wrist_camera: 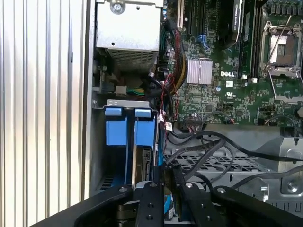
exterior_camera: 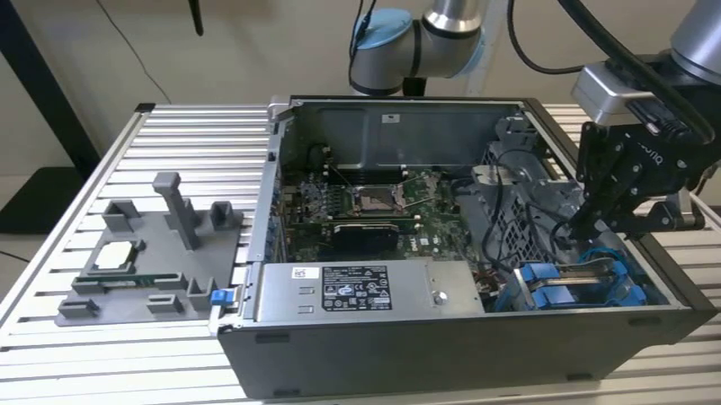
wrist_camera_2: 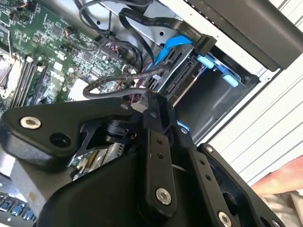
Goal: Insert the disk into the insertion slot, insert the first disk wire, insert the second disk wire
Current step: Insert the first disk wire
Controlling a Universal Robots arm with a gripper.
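The open computer case [exterior_camera: 451, 337] lies on the table. In its dark drive cage [wrist_camera: 213, 163] one blue-framed drive stands beside an empty blue-tabbed bay. The disk [wrist_camera: 144, 132] is that drive, and it sits down in the insertion slot with its silver edge [wrist_camera: 138, 165] showing. My gripper [exterior_camera: 580, 226] reaches into the case just above the blue frame [exterior_camera: 552, 285]. In the first wrist view the gripper [wrist_camera: 166, 182] is closed on a black disk wire [wrist_camera: 208, 144] beside the disk. A braided wire [wrist_camera_2: 118, 81] loops toward the gripper in the second wrist view.
A black flat cable with its plug [wrist_camera_2: 204, 45] and a blue cable [wrist_camera_2: 168, 49] cross the cage. The motherboard [exterior_camera: 360, 202] and the power supply [exterior_camera: 360, 291] fill the case's middle and front. A grey fixture tray [exterior_camera: 135, 261] with parts lies on the slatted table at the exterior view's left.
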